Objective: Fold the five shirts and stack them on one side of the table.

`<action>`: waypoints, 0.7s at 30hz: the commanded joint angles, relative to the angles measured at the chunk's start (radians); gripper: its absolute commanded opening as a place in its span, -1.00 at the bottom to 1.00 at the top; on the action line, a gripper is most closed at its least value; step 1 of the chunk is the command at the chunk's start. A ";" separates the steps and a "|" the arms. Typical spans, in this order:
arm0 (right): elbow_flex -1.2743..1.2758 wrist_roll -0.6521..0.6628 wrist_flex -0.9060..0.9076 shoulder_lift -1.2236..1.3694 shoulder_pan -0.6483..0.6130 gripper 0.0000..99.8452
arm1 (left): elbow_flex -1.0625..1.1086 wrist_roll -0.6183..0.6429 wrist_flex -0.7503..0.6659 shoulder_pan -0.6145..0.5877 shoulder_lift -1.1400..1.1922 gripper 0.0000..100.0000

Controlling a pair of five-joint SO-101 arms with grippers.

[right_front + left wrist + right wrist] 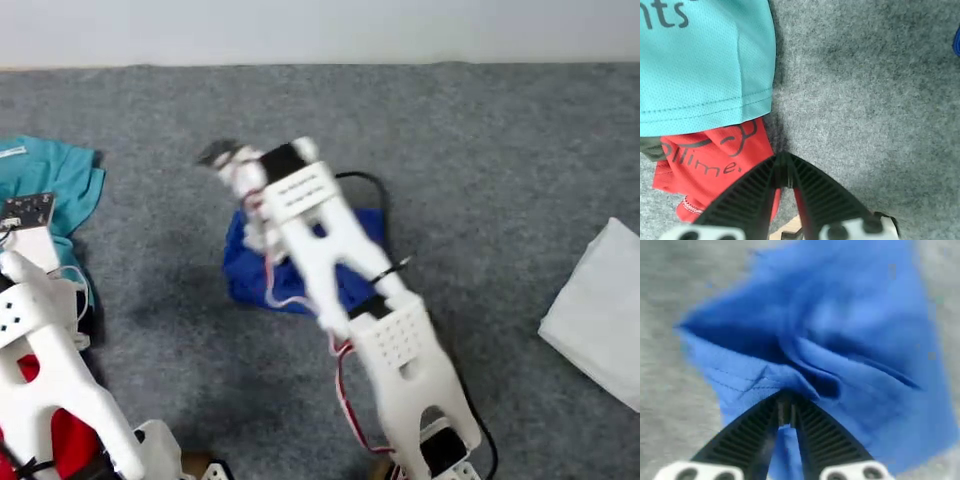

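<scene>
A crumpled blue shirt point(255, 280) lies mid-table on the grey felt. My right gripper point(785, 399) is shut on a fold of the blue shirt point(850, 355), and the right arm point(400, 340) stretches over it from the near edge. A teal shirt point(50, 175) lies at the far left, with a red shirt point(60, 440) nearer, under the left arm point(40, 330). My left gripper point(784, 161) is shut with nothing in it, well above the felt beside the red shirt point(715, 160) and below the hem of the teal shirt point(700, 65). A folded white shirt point(600, 310) rests at the right edge.
Grey felt point(480, 170) covers the table up to a pale wall at the back. Open felt lies between the blue shirt and the white one, and along the back. Cables point(350, 400) trail off the right arm.
</scene>
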 commanded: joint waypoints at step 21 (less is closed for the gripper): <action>-0.003 0.012 0.035 -0.105 0.088 -0.98 | -0.008 0.006 -0.023 0.078 -0.031 -0.99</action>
